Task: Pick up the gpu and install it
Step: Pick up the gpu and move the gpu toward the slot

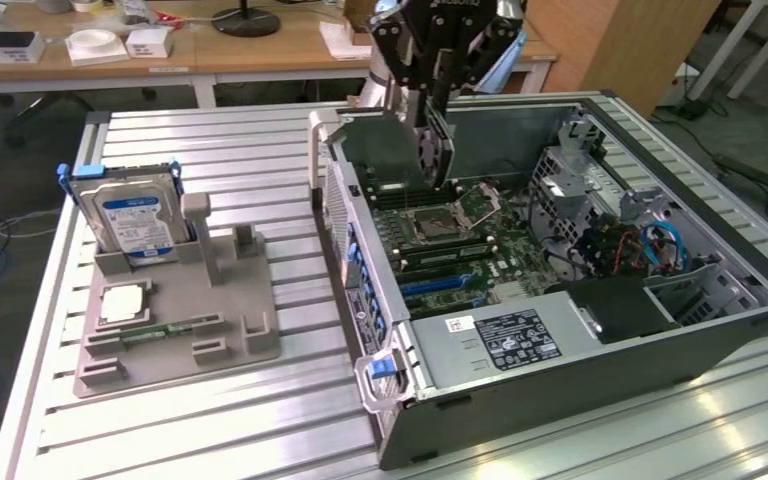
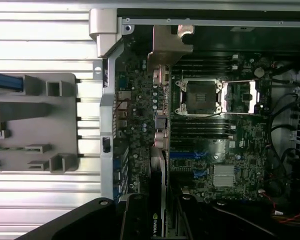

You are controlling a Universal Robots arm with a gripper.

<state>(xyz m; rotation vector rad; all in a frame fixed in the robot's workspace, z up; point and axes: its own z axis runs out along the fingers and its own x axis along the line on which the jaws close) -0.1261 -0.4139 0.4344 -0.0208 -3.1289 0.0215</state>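
Hanging upright over the motherboard inside the open computer case, the gpu is clamped by the gripper, hard drive and memory stick are seen on the grey holder alongside.

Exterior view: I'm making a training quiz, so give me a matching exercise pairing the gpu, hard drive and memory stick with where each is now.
Things:
1. gpu
2. hard drive
3. memory stick

Places:
A. standing upright in the grey holder
B. lying low on the grey holder
C. held in the gripper above the open computer case

Pairs: 1-C, 2-A, 3-B.
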